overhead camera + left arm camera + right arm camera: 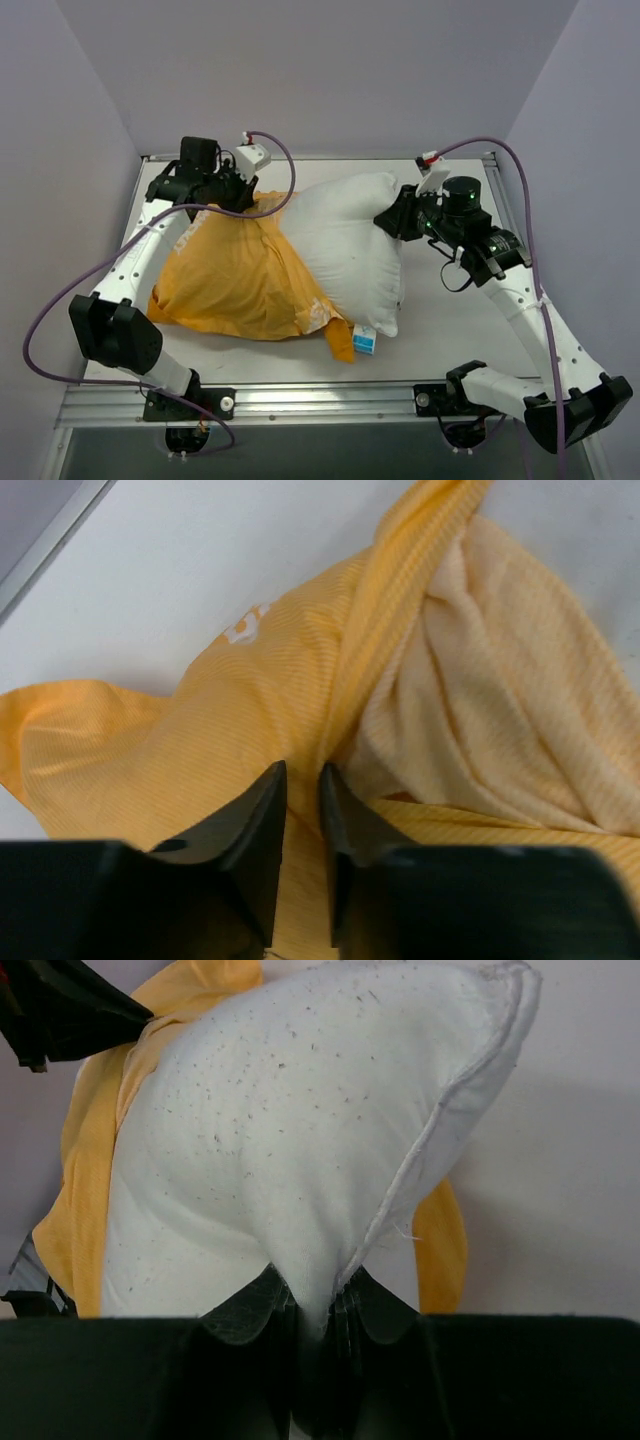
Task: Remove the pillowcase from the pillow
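Observation:
The white pillow (pixel 350 255) lies in the middle of the table, its right half bare, its left half inside the orange-yellow pillowcase (pixel 235 275). At the far left, my left gripper (pixel 243 190) is opening at a fold of the pillowcase (pixel 250 710) near its open edge; the fabric runs up between the dark fingers (pixel 262 820). My right gripper (pixel 398 217) is shut on the pillow's right edge (pixel 330 1160), white stuffing pinched between its jaws. A small blue-and-white tag (pixel 364 341) shows at the pillow's near edge.
The white table (pixel 450 320) is bounded by a metal frame rail (pixel 300 400) at the front and purple walls on three sides. Purple cables loop from both arms.

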Controlling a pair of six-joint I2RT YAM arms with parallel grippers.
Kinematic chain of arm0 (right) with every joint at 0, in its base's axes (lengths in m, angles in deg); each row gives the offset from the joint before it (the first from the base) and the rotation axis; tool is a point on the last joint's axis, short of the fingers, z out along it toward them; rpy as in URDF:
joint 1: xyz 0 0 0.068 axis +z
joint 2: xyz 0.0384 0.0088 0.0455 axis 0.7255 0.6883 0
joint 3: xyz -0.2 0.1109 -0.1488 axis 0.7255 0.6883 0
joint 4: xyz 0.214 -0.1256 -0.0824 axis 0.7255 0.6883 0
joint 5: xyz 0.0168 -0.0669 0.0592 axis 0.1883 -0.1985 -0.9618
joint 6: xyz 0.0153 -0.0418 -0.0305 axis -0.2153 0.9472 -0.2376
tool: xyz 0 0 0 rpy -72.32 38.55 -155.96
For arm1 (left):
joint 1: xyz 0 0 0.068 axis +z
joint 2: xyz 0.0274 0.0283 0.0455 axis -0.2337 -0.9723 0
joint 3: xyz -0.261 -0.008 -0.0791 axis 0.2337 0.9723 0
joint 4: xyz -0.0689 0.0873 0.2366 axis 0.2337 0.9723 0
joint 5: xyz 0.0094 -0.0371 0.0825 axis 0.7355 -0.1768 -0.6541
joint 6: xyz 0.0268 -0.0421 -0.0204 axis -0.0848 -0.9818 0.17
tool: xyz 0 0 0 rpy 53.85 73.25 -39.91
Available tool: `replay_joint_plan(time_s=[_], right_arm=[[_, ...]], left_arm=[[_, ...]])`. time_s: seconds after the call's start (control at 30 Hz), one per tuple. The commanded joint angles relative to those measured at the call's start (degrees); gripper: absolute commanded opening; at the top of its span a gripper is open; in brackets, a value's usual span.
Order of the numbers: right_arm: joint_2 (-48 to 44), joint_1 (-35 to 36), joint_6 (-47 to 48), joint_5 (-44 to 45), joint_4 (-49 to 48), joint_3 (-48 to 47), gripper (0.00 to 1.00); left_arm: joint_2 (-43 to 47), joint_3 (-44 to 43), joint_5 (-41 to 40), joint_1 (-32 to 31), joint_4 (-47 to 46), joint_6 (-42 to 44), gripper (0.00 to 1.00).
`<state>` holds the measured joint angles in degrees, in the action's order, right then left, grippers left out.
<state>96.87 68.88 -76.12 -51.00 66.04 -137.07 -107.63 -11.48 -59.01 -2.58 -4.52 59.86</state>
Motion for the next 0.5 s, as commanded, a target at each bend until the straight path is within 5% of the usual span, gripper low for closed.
replay_joint_plan(time_s=[0.0,0.13,0.27,0.47], right_arm=[[1.6,-2.0,-4.4,-3.6,-9.7,5.0,0.0],[4.3,-2.1,-10.2,-2.5,-20.8,10.9,0.0],[7.1,-3.0,-11.2,2.0,-22.2,11.0,0.0],[12.7,-7.1,-10.7,1.0,-22.9,11.7,0.0]], left_arm=[[2.4,1.7,0.8,5.7,-0.6,5.6,0.37],[3.8,-2.0,9.1,5.6,3.0,3.3,0.95],[6.3,-5.4,13.7,7.1,4.8,-1.9,0.94],[11.4,-7.8,18.0,19.7,16.3,-0.5,0.94]])
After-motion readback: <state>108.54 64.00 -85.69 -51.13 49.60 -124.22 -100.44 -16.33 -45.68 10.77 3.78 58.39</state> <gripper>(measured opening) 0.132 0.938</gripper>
